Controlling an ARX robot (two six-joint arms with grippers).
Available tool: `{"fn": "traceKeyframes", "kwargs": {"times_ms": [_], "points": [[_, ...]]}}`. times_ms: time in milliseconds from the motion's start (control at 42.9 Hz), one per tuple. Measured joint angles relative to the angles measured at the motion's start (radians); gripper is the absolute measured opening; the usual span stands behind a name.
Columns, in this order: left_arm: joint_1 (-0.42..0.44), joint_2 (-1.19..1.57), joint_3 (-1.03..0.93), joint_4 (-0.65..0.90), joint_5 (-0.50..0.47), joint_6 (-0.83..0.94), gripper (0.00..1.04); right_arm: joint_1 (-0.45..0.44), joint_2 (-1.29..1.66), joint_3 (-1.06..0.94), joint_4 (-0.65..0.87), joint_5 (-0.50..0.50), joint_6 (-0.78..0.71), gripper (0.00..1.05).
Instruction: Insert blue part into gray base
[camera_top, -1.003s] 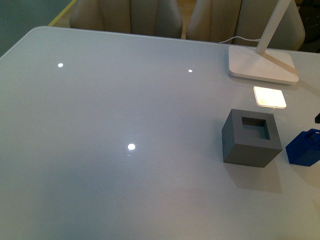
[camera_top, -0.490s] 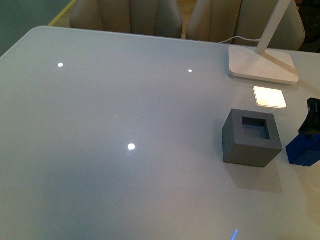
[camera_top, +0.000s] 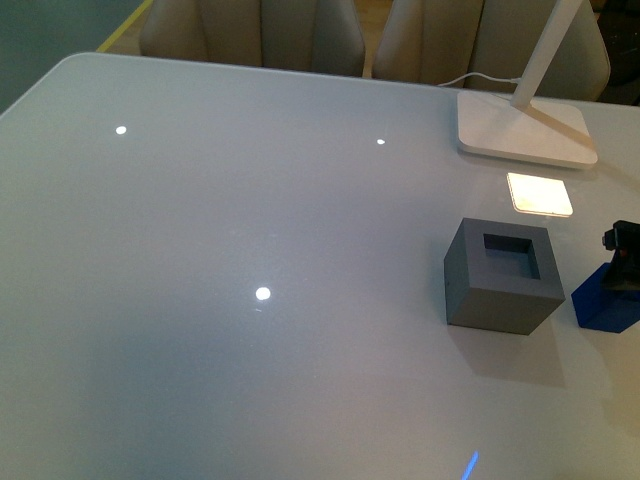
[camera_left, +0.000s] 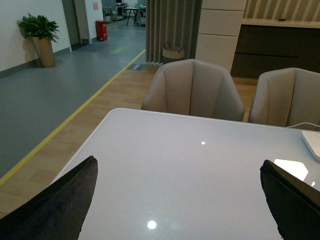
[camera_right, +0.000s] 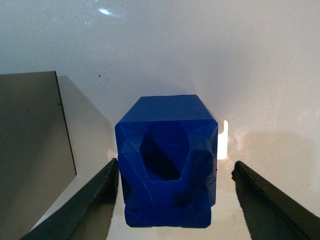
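The gray base (camera_top: 503, 276), a dark-gray cube with a square hole in its top, stands on the white table at the right. The blue part (camera_top: 603, 305) lies on the table just right of it, at the frame's edge. My right gripper (camera_top: 625, 262) shows as a black tip right above the blue part. In the right wrist view the blue part (camera_right: 167, 160) sits between the two spread fingers of the right gripper (camera_right: 176, 202), open and not touching it; the gray base's side (camera_right: 32, 150) is beside it. My left gripper (camera_left: 182, 205) is open over bare table.
A white lamp foot (camera_top: 525, 128) with its slanted arm stands at the back right, with a bright lit patch (camera_top: 540, 194) on the table before it. Beige chairs (camera_top: 260, 35) line the table's far edge. Light spots reflect on the table.
My right gripper has come in from the right edge and lowered over the blue part, hiding its upper half. The gray base and blue part have not moved.
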Motion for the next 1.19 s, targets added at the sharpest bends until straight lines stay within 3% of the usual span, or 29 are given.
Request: {"fn": "traceKeyframes", "kwargs": {"times_ms": [93,163,536,816,1190], "points": [[0.0,0.0,0.0,0.0,0.0,0.0,0.97,0.0,0.0,0.0,0.002,0.0,-0.002,0.49],[0.0,0.0,0.0,0.0,0.0,0.0,0.97,0.0,-0.006,-0.001,0.002,-0.001,-0.003,0.44],[0.0,0.0,0.0,0.0,0.0,0.0,0.97,0.037,-0.257,-0.05,-0.124,-0.065,-0.015,0.43],[0.0,0.0,0.0,0.0,0.0,0.0,0.97,0.156,-0.38,-0.02,-0.233,-0.027,0.066,0.43],[0.0,0.0,0.0,0.0,0.0,0.0,0.97,0.308,-0.352,-0.015,-0.21,0.037,0.206,0.43]]}}
